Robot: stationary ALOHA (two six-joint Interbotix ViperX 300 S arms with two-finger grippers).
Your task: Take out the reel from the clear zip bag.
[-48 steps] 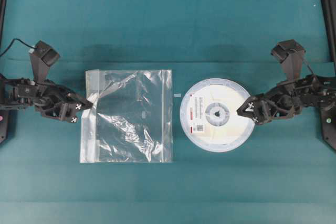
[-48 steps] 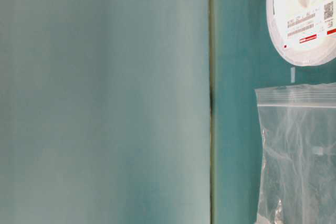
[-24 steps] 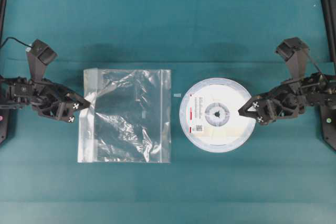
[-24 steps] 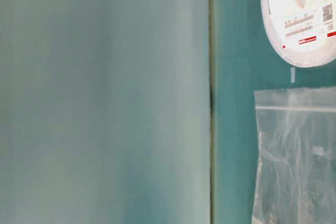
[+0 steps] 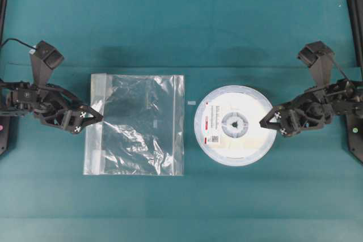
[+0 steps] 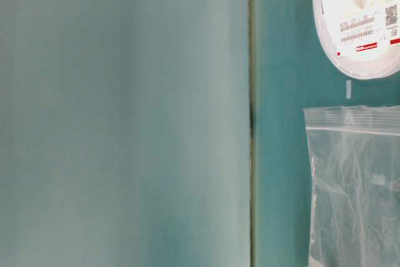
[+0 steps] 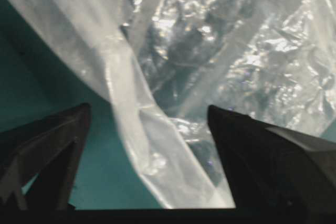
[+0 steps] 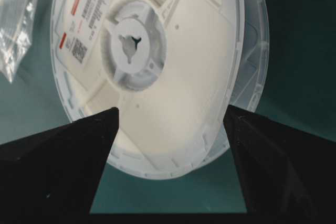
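Already the reel [image 5: 235, 124] lies beside the clear zip bag [image 5: 136, 124]

From table level, the reel [image 6: 359, 20] is running off the top and right edges, and the clear zip bag [image 6: 356, 186] is running off the right and bottom. The label print is staying too small to read.

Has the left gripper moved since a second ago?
Yes. In the overhead view the left gripper has opened and let go of the bag, whose lifted left edge has sunk to the table.
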